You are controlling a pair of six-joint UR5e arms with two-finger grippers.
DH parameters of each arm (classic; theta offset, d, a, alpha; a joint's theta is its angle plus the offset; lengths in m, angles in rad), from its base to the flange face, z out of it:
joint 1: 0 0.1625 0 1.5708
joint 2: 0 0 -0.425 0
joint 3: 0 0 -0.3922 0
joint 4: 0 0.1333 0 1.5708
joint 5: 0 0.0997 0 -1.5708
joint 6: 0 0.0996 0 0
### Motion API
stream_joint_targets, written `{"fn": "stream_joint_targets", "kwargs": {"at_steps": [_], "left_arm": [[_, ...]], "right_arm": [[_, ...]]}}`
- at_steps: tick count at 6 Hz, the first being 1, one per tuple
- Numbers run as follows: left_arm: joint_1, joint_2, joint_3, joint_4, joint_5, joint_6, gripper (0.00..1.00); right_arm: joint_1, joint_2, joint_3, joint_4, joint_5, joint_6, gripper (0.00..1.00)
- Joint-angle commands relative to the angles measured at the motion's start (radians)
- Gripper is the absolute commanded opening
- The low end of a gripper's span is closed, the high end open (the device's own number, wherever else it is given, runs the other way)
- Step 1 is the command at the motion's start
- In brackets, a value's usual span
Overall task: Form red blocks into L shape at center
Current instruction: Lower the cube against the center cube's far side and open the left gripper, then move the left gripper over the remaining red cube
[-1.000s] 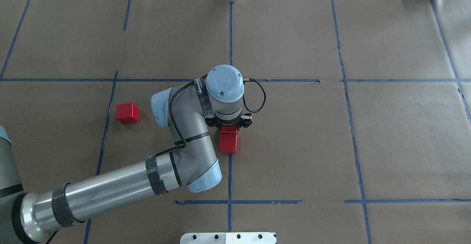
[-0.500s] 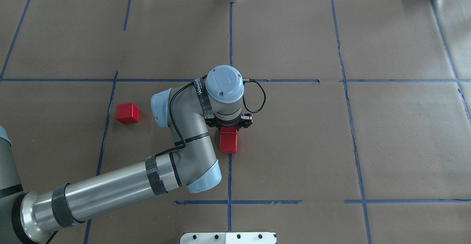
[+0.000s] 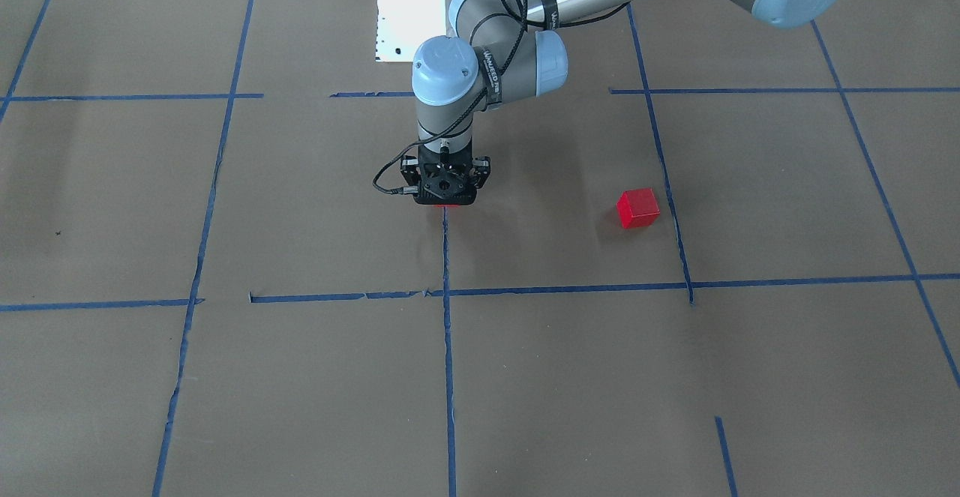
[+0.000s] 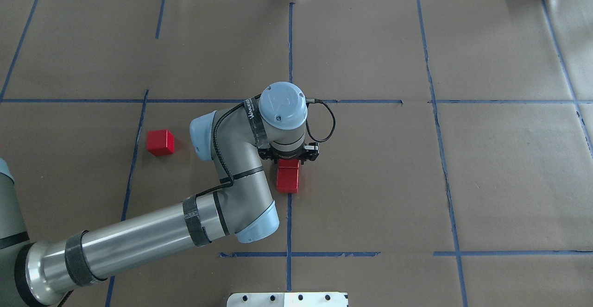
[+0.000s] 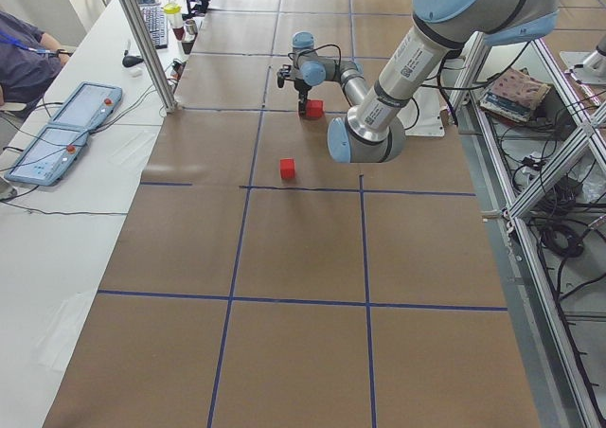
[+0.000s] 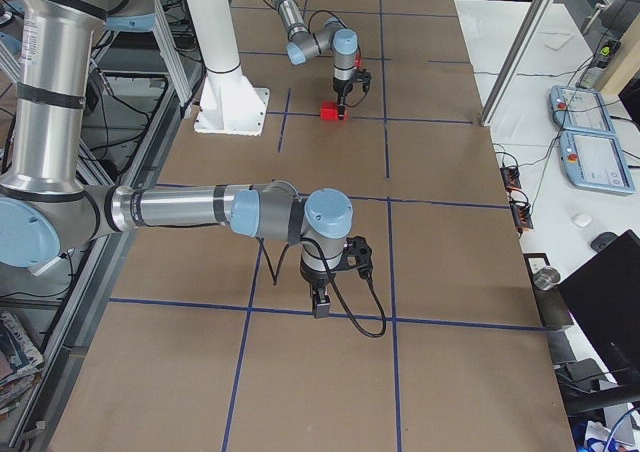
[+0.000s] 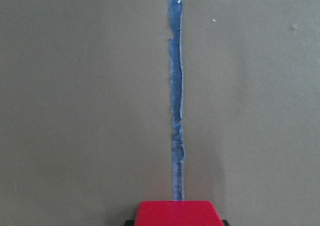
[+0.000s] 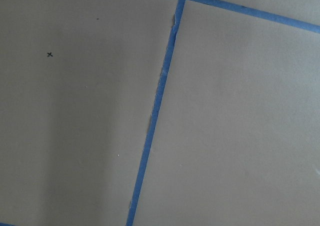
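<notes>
Reaching into the center cell (image 4: 361, 177) of the tape grid, the left arm is pointing its left tool (image 4: 289, 158) straight down over the first red cube (image 4: 288, 164). Three red cubes in all are lying on the brown paper surface (image 4: 509, 182). Two are sitting in the center, touching face to face in a short row on the blue tape line (image 4: 289, 223): the first red cube on the far side, the second red cube (image 4: 287, 183) just nearer the robot's base. The left tool is opening around the first red cube, its jaws showing in the wrist view as dark slivers just beside it on both sides. The third red cube (image 4: 160, 142) is resting alone, well apart toward the robot's left, just beside the cell's left-hand tape. The right tool (image 6: 320, 300) is hanging low beside another tape line toward the surface's right end; whether it is wide or narrow cannot be told.
</notes>
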State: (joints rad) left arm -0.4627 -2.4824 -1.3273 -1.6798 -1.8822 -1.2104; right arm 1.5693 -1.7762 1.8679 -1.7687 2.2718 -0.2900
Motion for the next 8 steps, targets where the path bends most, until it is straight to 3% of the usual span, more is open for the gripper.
{"fn": "stream_joint_targets", "kwargs": {"at_steps": [1,3,4,6,7,8], "left_arm": [[-0.004,0.0,-0.013,0.005,0.002,0.005,1.0],[-0.063,0.01,-0.083,0.067,-0.006,0.011,1.0],[-0.1,0.022,-0.155,0.162,-0.012,0.12,1.0],[-0.245,0.182,-0.359,0.259,-0.114,0.224,1.0],[-0.298,0.339,-0.466,0.247,-0.162,0.232,1.0],[-0.335,0.403,-0.496,0.241,-0.17,0.236,1.0]], "right_arm": [[0.0,0.007,-0.001,0.0,-0.002,0.0,1.0],[0.0,0.007,0.0,0.0,0.0,0.002,1.0],[0.0,0.007,0.0,0.0,0.0,0.002,1.0],[0.0,0.007,0.0,0.0,0.0,0.002,1.0],[0.0,0.007,0.0,0.0,0.002,0.002,1.0],[0.0,0.007,-0.001,0.0,0.002,0.002,1.0]]}}
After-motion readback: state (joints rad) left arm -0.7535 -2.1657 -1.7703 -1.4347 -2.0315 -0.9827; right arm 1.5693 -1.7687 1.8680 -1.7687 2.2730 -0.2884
